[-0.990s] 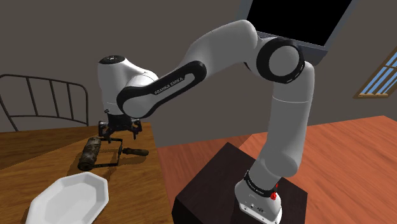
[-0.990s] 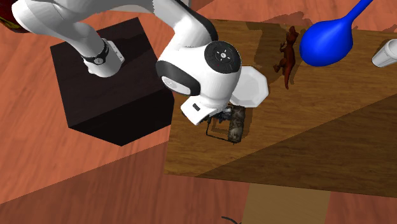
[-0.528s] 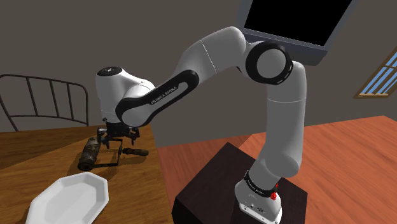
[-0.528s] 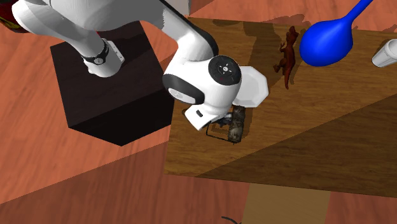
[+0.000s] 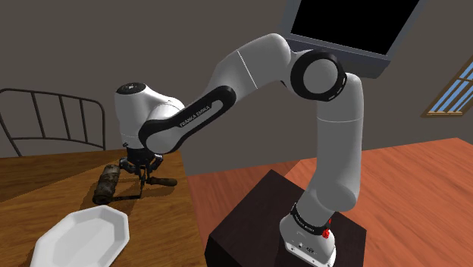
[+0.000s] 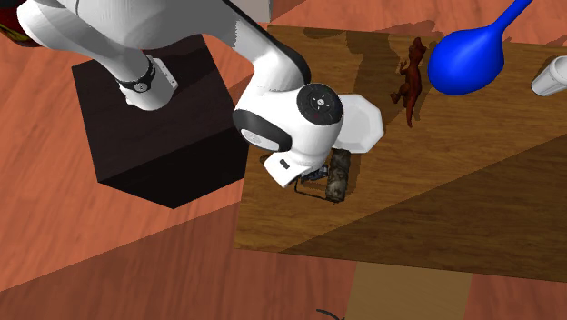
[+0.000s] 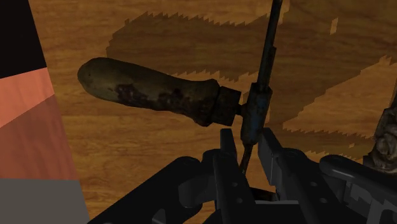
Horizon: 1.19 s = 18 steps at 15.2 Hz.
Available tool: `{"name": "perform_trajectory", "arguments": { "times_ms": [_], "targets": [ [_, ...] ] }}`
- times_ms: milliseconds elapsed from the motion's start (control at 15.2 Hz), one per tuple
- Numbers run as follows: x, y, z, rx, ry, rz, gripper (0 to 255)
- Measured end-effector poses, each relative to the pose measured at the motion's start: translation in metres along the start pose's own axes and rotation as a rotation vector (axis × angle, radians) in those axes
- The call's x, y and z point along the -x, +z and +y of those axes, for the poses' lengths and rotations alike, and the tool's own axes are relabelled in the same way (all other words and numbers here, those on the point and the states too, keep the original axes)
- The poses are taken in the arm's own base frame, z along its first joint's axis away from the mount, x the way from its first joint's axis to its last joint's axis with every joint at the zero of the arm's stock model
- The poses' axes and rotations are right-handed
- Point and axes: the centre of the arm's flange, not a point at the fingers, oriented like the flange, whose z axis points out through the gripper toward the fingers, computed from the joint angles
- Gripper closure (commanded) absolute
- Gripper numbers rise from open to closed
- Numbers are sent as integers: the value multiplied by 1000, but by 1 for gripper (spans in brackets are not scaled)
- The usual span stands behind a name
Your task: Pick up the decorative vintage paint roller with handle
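The paint roller lies on the wooden table (image 5: pixel 45 190). It has a dark, mottled cylinder (image 5: pixel 108 182), a thin wire frame (image 6: pixel 307 190) and a worn brown handle (image 7: pixel 153 92). My gripper (image 5: pixel 142 173) is down on it near the table's edge beside the stand. In the wrist view the gripper (image 7: pixel 247 149) is partly closed around the frame's thin rod (image 7: pixel 267 51), just past the collar where the handle joins. The handle (image 5: pixel 161 181) sticks out to one side of the fingers and the cylinder (image 7: pixel 387 133) lies to the other. From above, my white hand covers the fingers and the cylinder (image 6: pixel 338 175) shows beside it.
A white octagonal plate (image 5: pixel 83 235) lies close to the roller. Farther along the table are a brown dinosaur figure (image 6: pixel 411 82), a blue balloon-like shape (image 6: pixel 465 59) and a white object (image 6: pixel 554 77). A metal chair back (image 5: pixel 53 114) stands behind the table, the dark stand (image 6: pixel 154 118) beside it.
The hand came down onto the roller and its fingers, open a second ago, partly closed around the wire frame. The roller lies where it was.
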Motion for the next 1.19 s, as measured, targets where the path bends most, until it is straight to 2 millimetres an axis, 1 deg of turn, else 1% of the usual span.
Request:
{"name": "perform_trajectory", "arguments": {
  "times_ms": [330, 528, 1188],
  "targets": [
    [0, -3, -1, 0, 0, 0, 255],
    [-1, -15, 0, 0, 0, 0, 255],
    [-2, -67, 3, 0, -1, 0, 255]
  ]
}}
